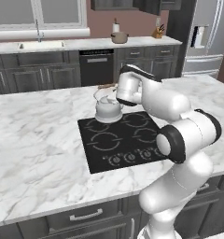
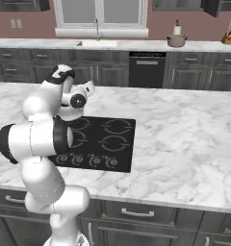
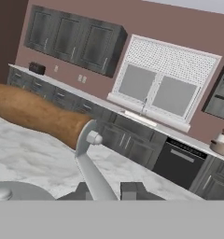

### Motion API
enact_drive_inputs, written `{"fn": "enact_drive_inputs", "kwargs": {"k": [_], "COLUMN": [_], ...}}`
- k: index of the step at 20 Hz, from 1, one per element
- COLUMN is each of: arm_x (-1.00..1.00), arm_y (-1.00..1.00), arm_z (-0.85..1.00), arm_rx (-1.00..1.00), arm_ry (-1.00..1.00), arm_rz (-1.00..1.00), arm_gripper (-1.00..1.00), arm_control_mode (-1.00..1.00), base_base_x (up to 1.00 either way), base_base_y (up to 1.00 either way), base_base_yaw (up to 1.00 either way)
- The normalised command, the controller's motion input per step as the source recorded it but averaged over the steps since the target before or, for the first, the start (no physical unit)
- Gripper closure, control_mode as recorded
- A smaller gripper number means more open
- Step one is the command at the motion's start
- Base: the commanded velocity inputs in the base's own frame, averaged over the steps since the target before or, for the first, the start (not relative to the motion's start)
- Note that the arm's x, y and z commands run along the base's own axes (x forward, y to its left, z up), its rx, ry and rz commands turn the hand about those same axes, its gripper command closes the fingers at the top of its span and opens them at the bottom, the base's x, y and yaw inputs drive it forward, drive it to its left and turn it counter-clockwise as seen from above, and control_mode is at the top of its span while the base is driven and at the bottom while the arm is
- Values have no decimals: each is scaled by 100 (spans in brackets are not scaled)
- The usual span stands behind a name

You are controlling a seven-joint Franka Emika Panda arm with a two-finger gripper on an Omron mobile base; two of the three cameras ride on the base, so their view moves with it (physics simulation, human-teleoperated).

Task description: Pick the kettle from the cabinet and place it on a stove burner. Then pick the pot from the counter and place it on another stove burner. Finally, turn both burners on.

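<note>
One kettle (image 1: 108, 109) is held at the back edge of the black cooktop (image 1: 125, 140), by its far-left burner ring as the left base view shows it. It is upright, its wire handle arching up to a brown wooden top (image 3: 37, 115). In the hand view that wooden bar crosses the left of the picture, one grey wire leg (image 3: 93, 168) runs down from its end to between the two dark fingertips, and the domed lid (image 3: 18, 191) shows at the lower left. The gripper (image 3: 115, 190) is clamped on the kettle's wire handle, its tips close together on either side of the wire.

The cooktop carries four white ring burners, two in back and two in front, with a row of small knobs (image 1: 132, 157) along its near edge; their exact number is hard to make out. All four rings are bare. The cooktop is set in a white marble island counter (image 1: 34, 140) with dark drawers below.

One pot (image 1: 119, 37) stands on the far counter against the wall, well apart from the cooktop, with a white bottle-like thing (image 1: 115, 26) just behind it. One knife block (image 1: 157, 32) stands further right on that counter, near the fridge (image 1: 208, 37). One sink (image 1: 41, 45) with one tap lies below the window (image 2: 102, 13), and one dishwasher (image 1: 96, 66) sits among the dark lower cabinets.
</note>
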Motion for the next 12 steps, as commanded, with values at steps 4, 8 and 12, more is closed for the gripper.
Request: {"fn": "enact_drive_inputs", "kwargs": {"k": [4,8,12], "arm_x": [8,9,16], "arm_y": [0,0,0], "arm_z": [-15,-9,-15], "arm_rx": [0,0,0], "arm_ry": [-4,-4,-5], "arm_rz": [0,0,0], "arm_gripper": [100,100,100], "arm_control_mode": [-100,-100,-100], "base_base_x": [0,0,0], "base_base_y": [0,0,0], "base_base_yaw": [0,0,0]}}
